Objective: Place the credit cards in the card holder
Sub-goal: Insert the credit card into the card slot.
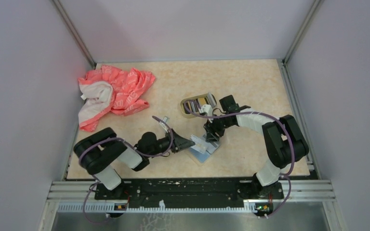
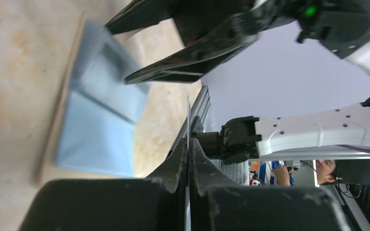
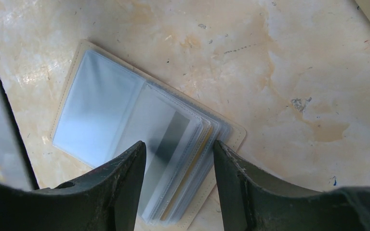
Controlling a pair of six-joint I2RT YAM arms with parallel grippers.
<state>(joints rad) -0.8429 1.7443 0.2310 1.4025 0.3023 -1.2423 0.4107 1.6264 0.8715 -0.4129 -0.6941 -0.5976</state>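
fwiw, a thin, stiff, slick credit card (image 2: 188, 113) is clenched edge-on in the left pincer (image 2: 188, 143), while the floppy clear-sleeved card holder (image 3: 101, 106), by the near edge of the worktop (image 1: 250, 82), is straddled by the spread-open right pincer (image 3: 178, 147), so its sleeves probably want pinning.

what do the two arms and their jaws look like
Both the left arm and right arm have bulky black joints joined by white segments, with a purple cable looping along each. The jaws are black, tapered and scuffed. A small green light glows near the right wrist.
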